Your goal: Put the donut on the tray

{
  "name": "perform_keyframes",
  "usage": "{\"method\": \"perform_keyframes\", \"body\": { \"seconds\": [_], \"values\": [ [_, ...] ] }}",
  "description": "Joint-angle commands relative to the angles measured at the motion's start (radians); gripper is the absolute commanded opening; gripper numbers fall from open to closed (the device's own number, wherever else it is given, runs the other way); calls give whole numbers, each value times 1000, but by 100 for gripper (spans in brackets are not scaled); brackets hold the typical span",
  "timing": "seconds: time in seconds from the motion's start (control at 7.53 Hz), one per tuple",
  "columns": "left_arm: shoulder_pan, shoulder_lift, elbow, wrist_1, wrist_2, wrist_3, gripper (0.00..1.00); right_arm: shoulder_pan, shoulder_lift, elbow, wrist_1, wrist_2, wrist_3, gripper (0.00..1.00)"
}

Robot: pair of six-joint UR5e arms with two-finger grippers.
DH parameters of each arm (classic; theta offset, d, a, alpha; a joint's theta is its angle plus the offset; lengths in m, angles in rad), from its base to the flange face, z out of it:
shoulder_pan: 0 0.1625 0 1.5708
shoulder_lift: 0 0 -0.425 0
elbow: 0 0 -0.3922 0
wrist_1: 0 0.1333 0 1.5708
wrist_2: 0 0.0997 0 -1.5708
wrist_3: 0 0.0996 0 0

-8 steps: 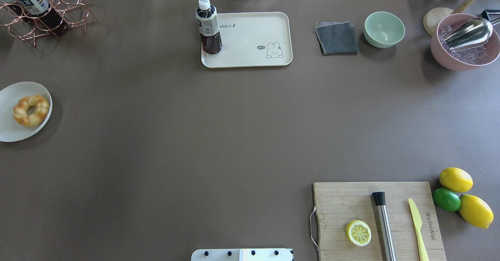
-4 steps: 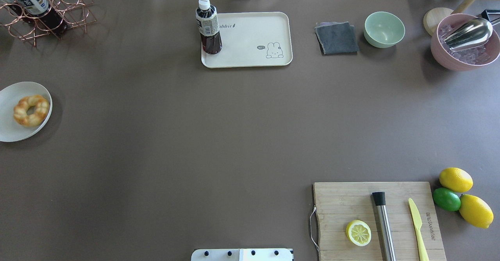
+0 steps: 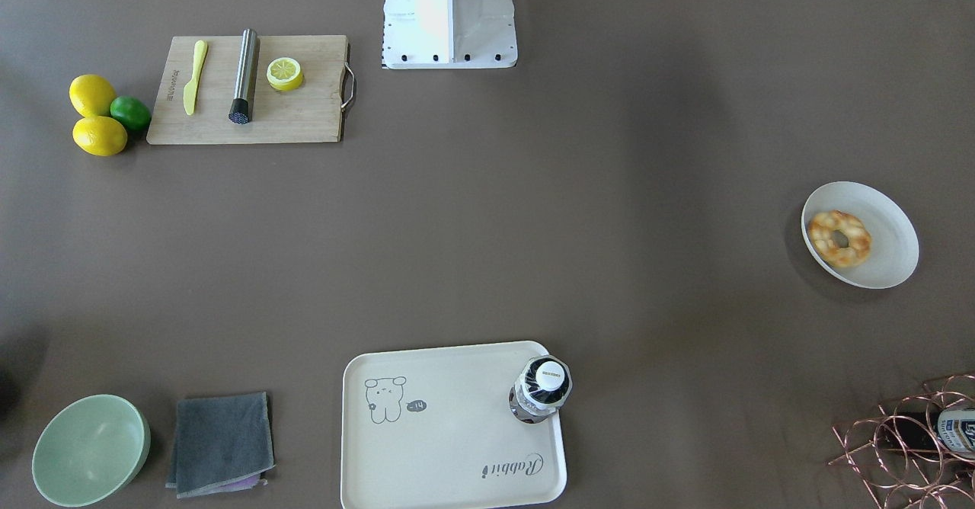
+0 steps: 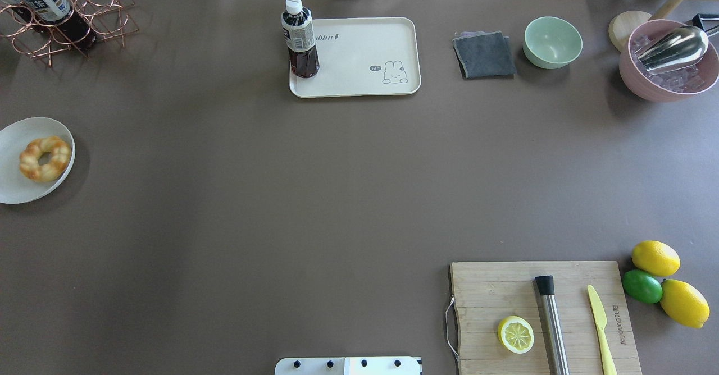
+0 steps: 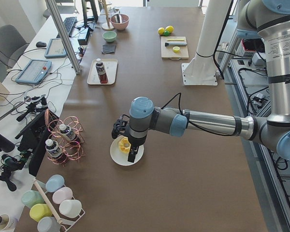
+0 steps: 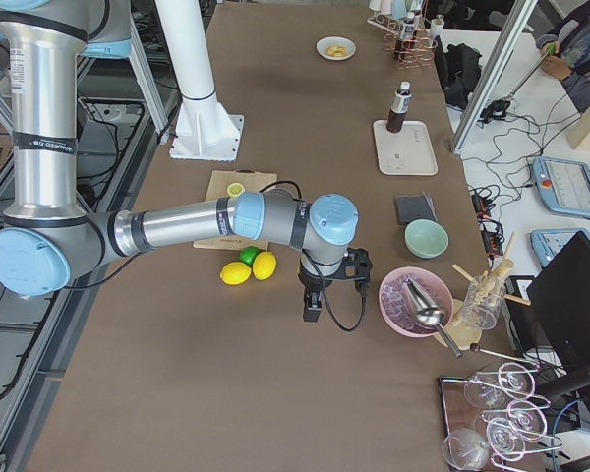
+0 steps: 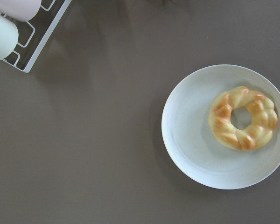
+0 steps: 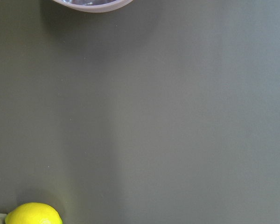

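Note:
The donut (image 4: pixel 45 158), a golden-brown twisted ring, lies on a round white plate (image 4: pixel 22 187) at the table's left edge. It also shows in the front view (image 3: pixel 839 239) and the left wrist view (image 7: pixel 242 117). The cream tray (image 4: pixel 359 55) with the cartoon sits at the far middle, its left corner taken by a dark drink bottle (image 4: pixel 299 38). My left gripper (image 5: pixel 131 155) hangs just over the plate in the exterior left view only, partly hiding the donut; I cannot tell its state. My right gripper (image 6: pixel 312 310) shows in the exterior right view only, near the lemons; I cannot tell its state.
A wooden cutting board (image 4: pixel 494 291) with a lemon half (image 4: pixel 515 334), a metal rod and a yellow knife is at near right. Lemons and a lime (image 4: pixel 642 286) lie beside it. A green bowl (image 4: pixel 553 41), grey cloth (image 4: pixel 484 55), pink bowl (image 4: pixel 668 91) and wire rack (image 4: pixel 84 21) line the far side.

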Motion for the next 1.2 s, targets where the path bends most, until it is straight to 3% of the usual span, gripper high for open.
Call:
{"method": "perform_keyframes", "body": {
  "seconds": [0.0, 0.27, 0.4, 0.66, 0.8, 1.06],
  "values": [
    [2, 23, 12, -34, -120, -36, 97, 0, -2, -2, 4, 1, 1, 100],
    [5, 72, 24, -108, -150, -96, 97, 0, -4, -3, 4, 1, 1, 100],
    [78, 52, 44, -110, -142, -179, 97, -1, -5, -5, 5, 2, -1, 100],
    [135, -37, 201, -186, -139, -201, 97, -2, -21, 3, 8, 10, -2, 100],
    [147, -57, 269, -279, -61, -229, 97, -2, -21, 4, 5, 27, -1, 100],
    [167, -140, 423, -361, -27, -247, 97, -3, -22, 6, 7, 30, -1, 100]
  ]
}}
